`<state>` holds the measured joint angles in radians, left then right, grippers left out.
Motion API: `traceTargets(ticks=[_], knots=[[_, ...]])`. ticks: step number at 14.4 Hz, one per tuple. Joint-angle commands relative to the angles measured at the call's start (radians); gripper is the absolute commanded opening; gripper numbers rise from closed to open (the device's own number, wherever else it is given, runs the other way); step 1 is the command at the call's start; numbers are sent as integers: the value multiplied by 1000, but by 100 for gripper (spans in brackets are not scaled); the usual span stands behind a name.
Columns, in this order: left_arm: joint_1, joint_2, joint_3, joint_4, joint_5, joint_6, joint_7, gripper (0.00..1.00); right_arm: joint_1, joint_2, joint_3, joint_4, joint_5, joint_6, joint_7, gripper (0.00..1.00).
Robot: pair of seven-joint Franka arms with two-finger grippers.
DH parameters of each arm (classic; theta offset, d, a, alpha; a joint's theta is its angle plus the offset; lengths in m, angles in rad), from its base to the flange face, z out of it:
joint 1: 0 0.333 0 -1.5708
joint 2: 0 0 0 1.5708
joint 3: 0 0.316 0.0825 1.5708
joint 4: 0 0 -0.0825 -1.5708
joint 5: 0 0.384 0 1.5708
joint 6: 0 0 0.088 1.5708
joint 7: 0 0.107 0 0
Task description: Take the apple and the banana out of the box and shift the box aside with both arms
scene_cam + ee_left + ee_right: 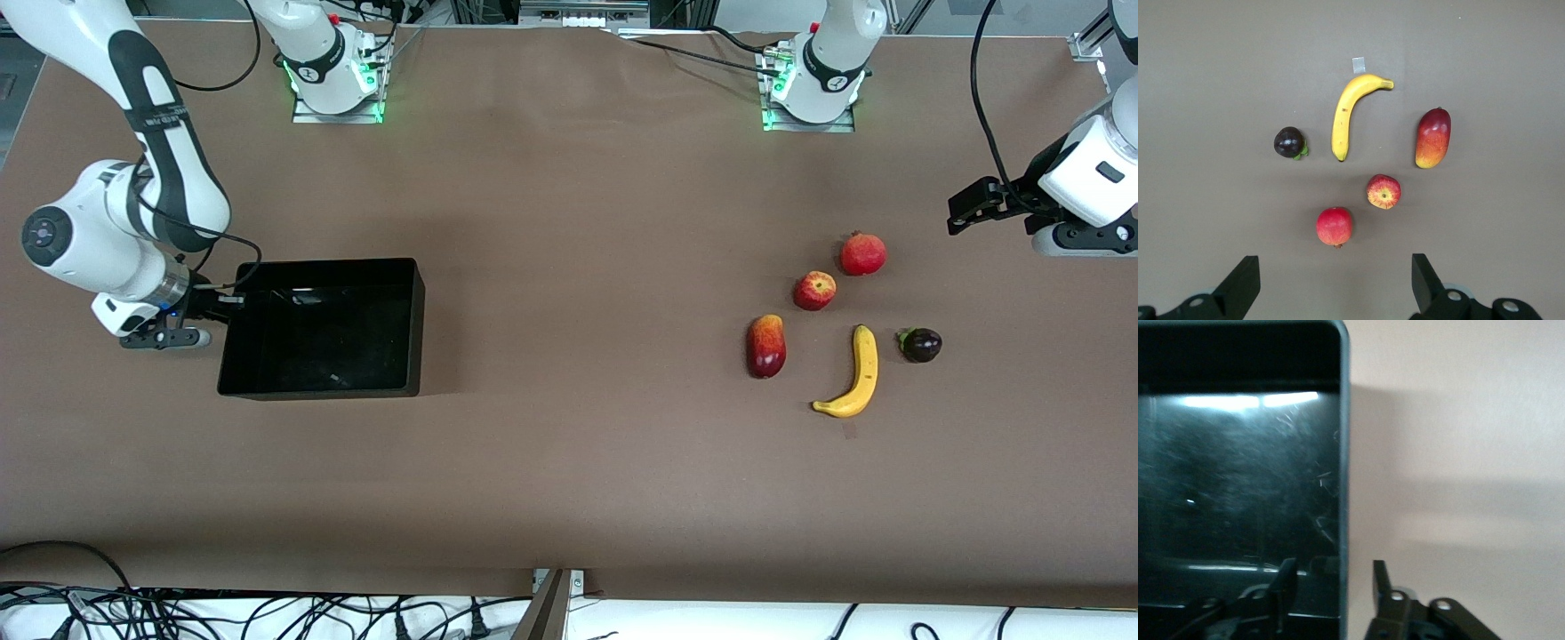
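The black box (pixel 320 388) stands toward the right arm's end of the table. My right gripper (pixel 224 302) is open. Its fingers straddle the box's end wall, one inside and one outside, as the right wrist view (pixel 1333 579) shows along the wall (pixel 1343 453). The yellow banana (pixel 855 373) and the red-and-yellow apple (pixel 815 291) lie toward the left arm's end. My left gripper (pixel 960 213) hangs open and empty in the air beside the fruits. In the left wrist view (pixel 1335 283) the banana (pixel 1351 113) and the apple (pixel 1383 191) lie ahead of it.
A round red fruit (pixel 863 254), a red-yellow mango (pixel 766 346) and a dark purple fruit (pixel 921 345) lie around the banana and apple. The arm bases stand along the table's edge farthest from the front camera. Cables hang at the edge nearest to it.
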<state>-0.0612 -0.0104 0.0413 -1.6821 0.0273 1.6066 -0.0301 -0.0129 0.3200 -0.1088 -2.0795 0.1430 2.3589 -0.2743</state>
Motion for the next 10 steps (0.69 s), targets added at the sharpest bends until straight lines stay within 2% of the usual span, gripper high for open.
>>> traceTargets(ticks=[1, 4, 8, 10], knots=[[-3, -11, 5, 8, -26, -19, 1, 100, -6, -24, 31, 158, 13, -197, -8, 100], [-3, -11, 5, 8, -24, -19, 1, 100, 43, -50, 34, 301, 6, -366, 12, 100], [-3, -13, 5, 7, -26, -27, 3, 100, 86, -185, 37, 346, -33, -524, 57, 100], [-2, -11, 8, 7, -26, -42, 4, 100, 105, -196, 37, 405, -61, -569, 55, 100]])
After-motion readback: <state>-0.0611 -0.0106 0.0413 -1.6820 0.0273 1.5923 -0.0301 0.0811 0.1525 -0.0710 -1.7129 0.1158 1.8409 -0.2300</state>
